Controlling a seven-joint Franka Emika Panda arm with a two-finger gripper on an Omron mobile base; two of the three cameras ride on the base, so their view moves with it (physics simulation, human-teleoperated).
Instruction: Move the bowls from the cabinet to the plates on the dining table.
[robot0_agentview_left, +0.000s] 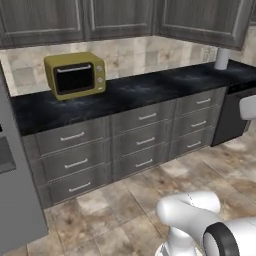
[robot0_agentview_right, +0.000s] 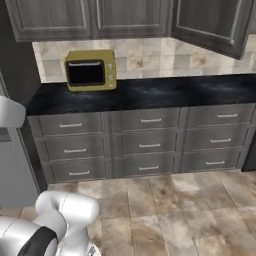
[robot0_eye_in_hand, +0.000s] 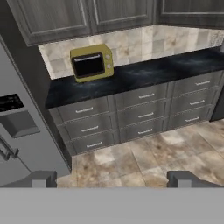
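The grey wood-grain cabinet (robot0_agentview_left: 120, 17) (robot0_agentview_right: 130, 17) (robot0_eye_in_hand: 118, 15) runs along the top of the wall, and its right-hand panelled door is open. The bowls are hidden. The plates and the dining table are out of view. My gripper (robot0_eye_in_hand: 112, 180) is open, with its two dark fingertips (robot0_eye_in_hand: 41, 179) wide apart and nothing between them. It hangs over the tiled floor, well back from the counter, and looks toward the wall.
A yellow microwave (robot0_agentview_left: 75, 75) (robot0_agentview_right: 91, 70) (robot0_eye_in_hand: 91, 63) stands on a black counter (robot0_agentview_left: 150, 90) above three columns of grey drawers (robot0_agentview_right: 150, 142). A grey fridge (robot0_eye_in_hand: 22, 135) fills the left side. A white cylinder (robot0_agentview_left: 222, 59) stands far right on the counter. Tiled floor (robot0_agentview_right: 175, 210) lies in front.
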